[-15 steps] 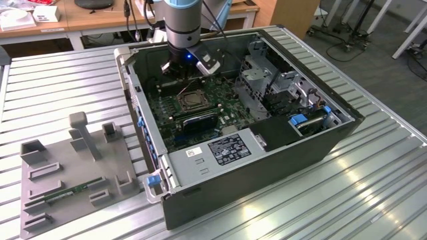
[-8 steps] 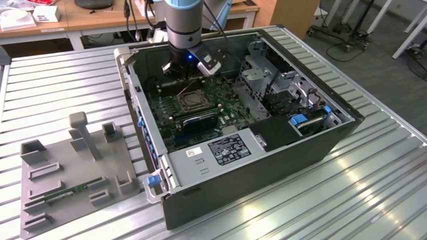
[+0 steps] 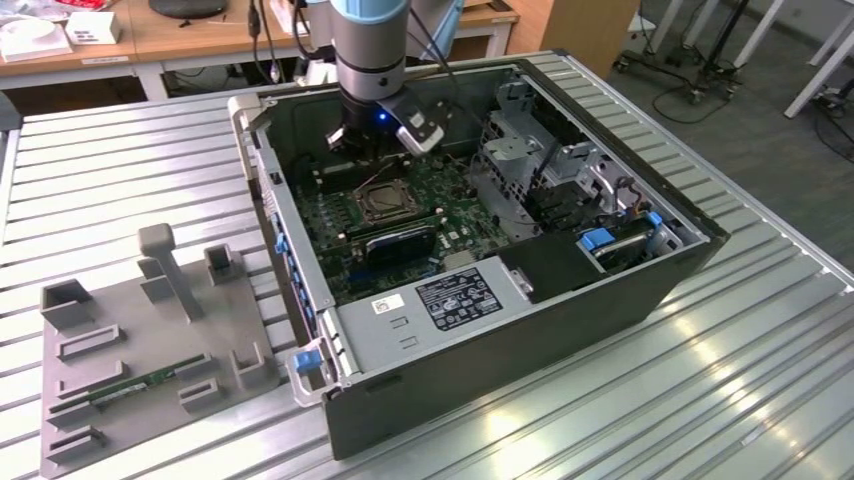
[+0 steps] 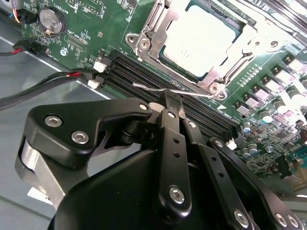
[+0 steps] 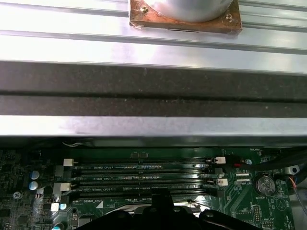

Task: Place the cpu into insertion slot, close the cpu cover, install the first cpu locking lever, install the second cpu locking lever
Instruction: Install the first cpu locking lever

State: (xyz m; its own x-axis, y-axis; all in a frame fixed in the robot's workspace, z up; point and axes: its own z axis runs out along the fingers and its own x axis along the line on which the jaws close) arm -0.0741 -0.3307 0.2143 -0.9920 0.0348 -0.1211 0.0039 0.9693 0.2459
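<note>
On my exterior view the arm reaches down into the open computer case [image 3: 561, 300], with the gripper [image 3: 378, 140] hanging above the motherboard [image 3: 400, 215], just beyond the insertion slot [image 3: 379, 202]. In the second wrist view I see the cpu [image 4: 199, 40] lying flat in that slot, its pale metal top showing through the cut-out of the cpu cover [image 4: 154, 24], which lies down over it. The black fingers [image 4: 165, 124] look drawn together with no gap between them, and their tip meets a thin wire locking lever [image 4: 148, 87] that runs along the socket's edge, above the long black memory slots [image 4: 139, 79]. I cannot tell whether the wire is pinched or merely touched.
</note>
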